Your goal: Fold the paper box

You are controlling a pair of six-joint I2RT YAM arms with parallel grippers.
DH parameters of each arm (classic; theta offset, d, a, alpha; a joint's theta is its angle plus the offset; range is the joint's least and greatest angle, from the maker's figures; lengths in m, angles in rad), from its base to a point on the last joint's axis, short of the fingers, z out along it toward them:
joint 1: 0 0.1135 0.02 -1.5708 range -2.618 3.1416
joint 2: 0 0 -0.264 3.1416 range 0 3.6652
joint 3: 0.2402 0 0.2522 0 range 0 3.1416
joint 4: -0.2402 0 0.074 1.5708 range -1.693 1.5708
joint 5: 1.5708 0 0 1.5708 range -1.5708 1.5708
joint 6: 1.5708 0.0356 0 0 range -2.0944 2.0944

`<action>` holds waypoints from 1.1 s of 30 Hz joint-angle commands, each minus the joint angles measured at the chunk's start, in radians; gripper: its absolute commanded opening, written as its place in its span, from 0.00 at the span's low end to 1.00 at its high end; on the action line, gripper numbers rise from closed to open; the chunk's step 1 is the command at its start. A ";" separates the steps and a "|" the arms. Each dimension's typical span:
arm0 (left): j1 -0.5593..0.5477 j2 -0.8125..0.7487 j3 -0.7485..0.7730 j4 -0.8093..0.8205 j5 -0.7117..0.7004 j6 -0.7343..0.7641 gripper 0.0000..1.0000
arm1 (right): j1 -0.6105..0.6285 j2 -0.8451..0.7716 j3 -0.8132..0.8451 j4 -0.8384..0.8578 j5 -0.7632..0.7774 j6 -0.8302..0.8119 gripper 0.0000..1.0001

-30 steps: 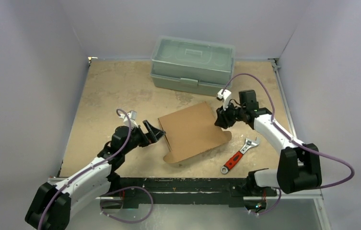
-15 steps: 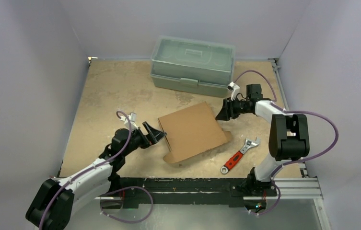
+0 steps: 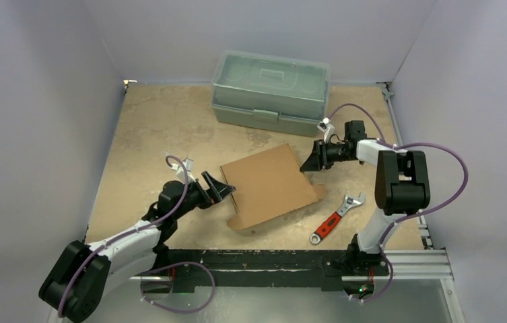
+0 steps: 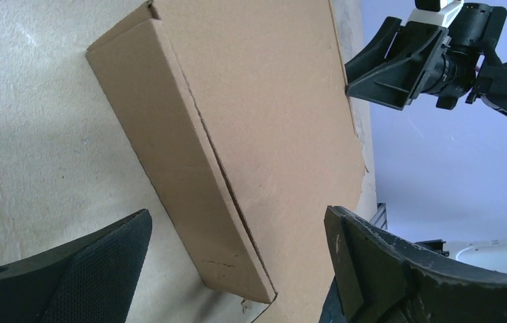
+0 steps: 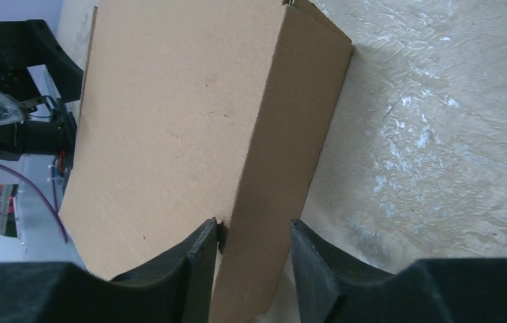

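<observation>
Paper box [image 3: 268,185], mid-table between the wide-spread left gripper [image 3: 221,188] and the narrowly parted right gripper [image 3: 307,163] at its right side, looks light, stiff yet creasable, best pinched at thin side-wall edges.

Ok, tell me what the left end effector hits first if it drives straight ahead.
The box: its folded-up side wall directly faces the open left end effector, and nothing shows in between. How close it is, is hard to judge.
</observation>
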 commanded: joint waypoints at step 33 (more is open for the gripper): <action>-0.088 0.243 -0.003 0.319 -0.110 -0.147 0.99 | -0.126 0.181 0.051 -0.099 0.017 0.012 0.19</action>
